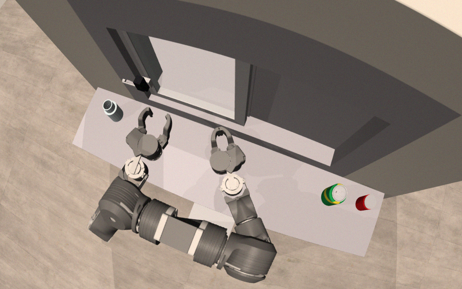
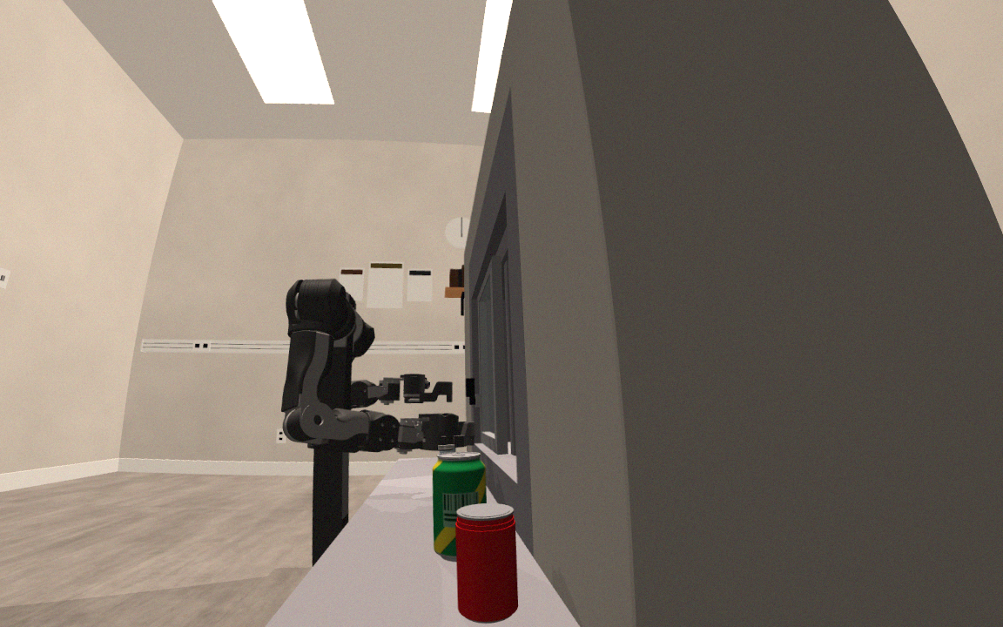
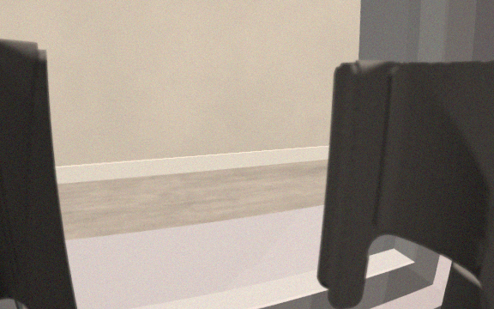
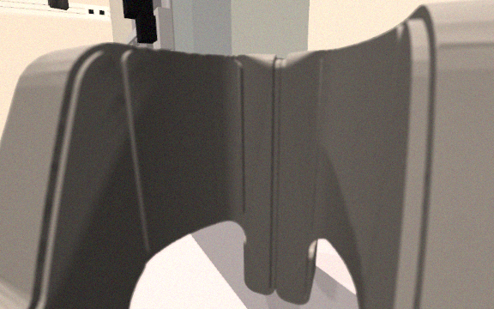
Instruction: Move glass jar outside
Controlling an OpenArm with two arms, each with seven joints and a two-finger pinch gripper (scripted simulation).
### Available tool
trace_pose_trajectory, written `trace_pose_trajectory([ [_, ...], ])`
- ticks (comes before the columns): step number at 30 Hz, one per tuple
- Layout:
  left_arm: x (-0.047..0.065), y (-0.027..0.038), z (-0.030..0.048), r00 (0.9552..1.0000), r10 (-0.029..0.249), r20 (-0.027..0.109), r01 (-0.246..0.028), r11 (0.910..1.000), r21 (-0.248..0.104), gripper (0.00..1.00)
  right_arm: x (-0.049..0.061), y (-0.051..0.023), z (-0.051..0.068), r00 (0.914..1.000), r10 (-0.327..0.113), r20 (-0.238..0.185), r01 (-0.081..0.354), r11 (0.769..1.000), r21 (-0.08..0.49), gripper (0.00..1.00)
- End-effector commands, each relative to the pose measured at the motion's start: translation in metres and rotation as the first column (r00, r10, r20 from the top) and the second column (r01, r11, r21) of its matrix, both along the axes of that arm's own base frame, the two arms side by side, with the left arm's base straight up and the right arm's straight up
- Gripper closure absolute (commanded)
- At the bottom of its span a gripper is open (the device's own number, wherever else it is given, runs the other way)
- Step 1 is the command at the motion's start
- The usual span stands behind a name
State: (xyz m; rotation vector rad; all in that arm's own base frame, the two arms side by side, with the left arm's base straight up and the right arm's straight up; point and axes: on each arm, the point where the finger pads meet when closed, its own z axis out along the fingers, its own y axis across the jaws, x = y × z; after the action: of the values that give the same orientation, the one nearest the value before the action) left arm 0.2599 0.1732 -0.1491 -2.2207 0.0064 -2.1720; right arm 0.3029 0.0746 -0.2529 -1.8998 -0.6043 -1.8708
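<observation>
Wood-look floor (image 1: 46, 172) (image 2: 138, 537) around a long pale shelf (image 1: 290, 222) (image 2: 380, 569), set along a dark-framed service window; top view. Glass jar (image 1: 114, 112) upright on this inside shelf, at the picture-left end, apart from both grippers. Left gripper (image 1: 159, 114) (image 2: 449, 393) (image 3: 191, 163) next along the shelf, fingers partway apart, nothing between them. Right gripper (image 1: 220, 130) (image 2: 467, 433) (image 4: 274, 172) near the window ledge, fingers together, holding nothing. Black window handle (image 1: 141, 83) (image 2: 470, 390) (image 4: 140, 21) beyond the left gripper, not touched by either. Green can (image 1: 333, 194) (image 2: 454, 483) and red can (image 1: 362, 202) (image 2: 486, 565) upright near the opposite end, side by side, apart

Exterior view: red can nearest, partly covering the green can; only a small part of the jar shows behind the latter. Left gripper appears higher than the right gripper

Left wrist view: gap between the two fingers, with far wall, floor and a pale surface visible through it

Right wrist view: fingertips meet along a vertical seam; handle partly visible above, apart from them. Latch state of the pane: cannot tell
</observation>
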Motion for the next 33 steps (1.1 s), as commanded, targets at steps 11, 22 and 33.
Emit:
trace_pose_trajectory([
  [11, -0.007, 0.0289, 0.005, 0.9998, -0.014, 0.012, 0.014, 0.9998, -0.014, 0.7, 0.0, 0.0009, 0.002, 1.0, 0.005, 0.006, -0.005, 1.0, 0.005, 1.0],
  [22, -0.014, 0.0597, 0.0064, 0.9999, -0.006, 0.009, 0.006, 0.9999, -0.013, 0.7, 0.0, 0.0003, 0.002, 1.0, 0.002, 0.005, -0.002, 1.0, 0.002, 1.0],
  [33, -0.022, 0.0903, 0.0096, 0.9997, -0.018, 0.013, 0.019, 0.9997, -0.017, 0.7, 0.0, 0.0013, 0.003, 0.9999, 0.007, 0.007, -0.007, 1.0, 0.007, 1.0],
])
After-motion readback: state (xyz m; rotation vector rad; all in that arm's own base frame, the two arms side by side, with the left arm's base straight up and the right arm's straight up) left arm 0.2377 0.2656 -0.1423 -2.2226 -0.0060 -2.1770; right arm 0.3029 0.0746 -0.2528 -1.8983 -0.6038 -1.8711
